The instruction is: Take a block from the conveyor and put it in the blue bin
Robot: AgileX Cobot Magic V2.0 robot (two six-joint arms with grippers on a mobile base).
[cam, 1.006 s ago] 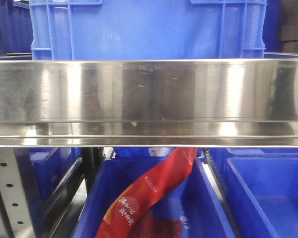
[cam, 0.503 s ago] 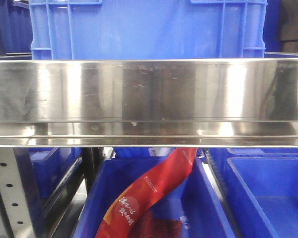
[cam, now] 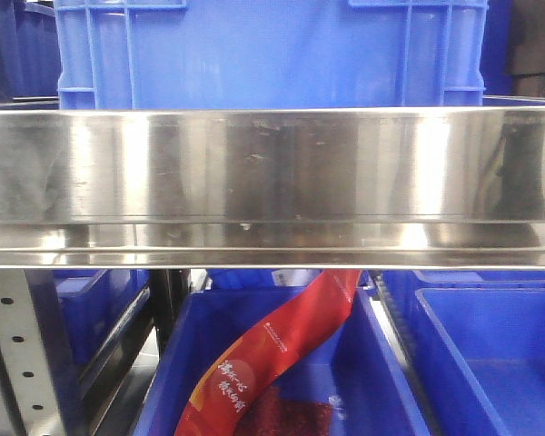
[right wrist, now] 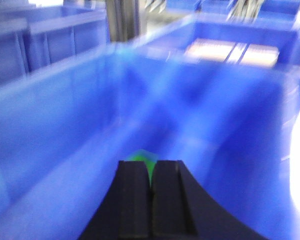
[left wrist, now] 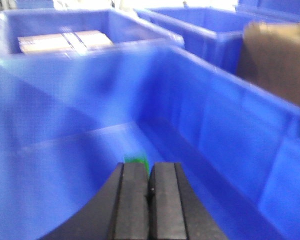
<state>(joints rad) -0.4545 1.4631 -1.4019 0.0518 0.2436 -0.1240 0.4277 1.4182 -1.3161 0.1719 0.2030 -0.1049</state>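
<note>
Green block sliver (left wrist: 136, 160) peeked past closed left end effector (left wrist: 149, 175), apparently pinched; same at right end effector (right wrist: 150, 172), block (right wrist: 141, 156). Both hung over blue bin (left wrist: 230, 125). Front view unchanged; release judged next.

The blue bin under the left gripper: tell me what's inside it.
In the left wrist view the blue bin shows bare blurred floor and walls. A sliver of something green peeks past the closed left gripper; whatever lies beneath the fingers is hidden.
</note>
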